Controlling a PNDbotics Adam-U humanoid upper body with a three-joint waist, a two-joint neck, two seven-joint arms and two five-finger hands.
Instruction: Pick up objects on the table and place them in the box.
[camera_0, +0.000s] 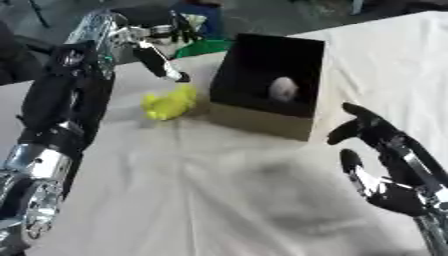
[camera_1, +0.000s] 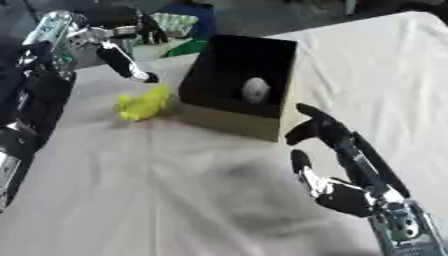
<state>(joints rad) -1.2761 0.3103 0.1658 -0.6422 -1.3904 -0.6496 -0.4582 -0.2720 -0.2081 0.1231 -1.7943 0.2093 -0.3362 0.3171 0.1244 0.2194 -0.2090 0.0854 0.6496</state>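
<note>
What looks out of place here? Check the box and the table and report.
Nothing is spilled or damaged. The black box sits skewed to the table edges, holding one pale rounded object. A yellow object lies on the cloth beside its left wall, not yet boxed, under the left hand. The right hand rests open.

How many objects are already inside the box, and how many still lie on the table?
1 inside: a pale rounded object in the black box. 1 outside: a yellow object on the table left of the box, below the left hand. The box walls may hide more.
</note>
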